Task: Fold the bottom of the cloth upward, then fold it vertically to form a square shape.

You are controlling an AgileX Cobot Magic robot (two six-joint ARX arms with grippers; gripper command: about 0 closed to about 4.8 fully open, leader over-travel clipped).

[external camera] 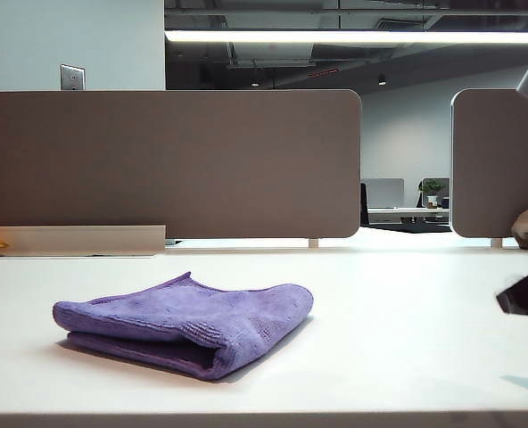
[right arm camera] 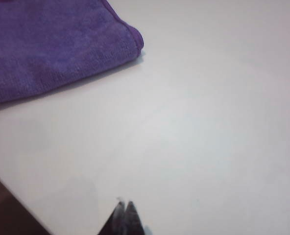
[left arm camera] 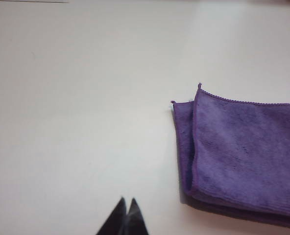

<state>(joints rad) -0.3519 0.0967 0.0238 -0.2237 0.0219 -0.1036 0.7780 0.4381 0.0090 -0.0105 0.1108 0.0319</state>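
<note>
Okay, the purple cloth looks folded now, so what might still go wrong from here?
1. The cloth lies with its layers offset at one corner, so the square may count as untidy.
2. The top layer lifts slightly at a corner in the exterior view and could spring open.
3. The left gripper and right gripper, both shut, hang near it; a careless move might drag it.

Cloth [external camera: 185, 324]: purple fuzzy microfiber, matt, stitched hem, clear of both closed jaws. Table [external camera: 407, 357]: smooth white, faint sheen. Left gripper [left arm camera: 126, 209], right gripper [right arm camera: 124, 210]: dark, possibly matt plastic.
</note>
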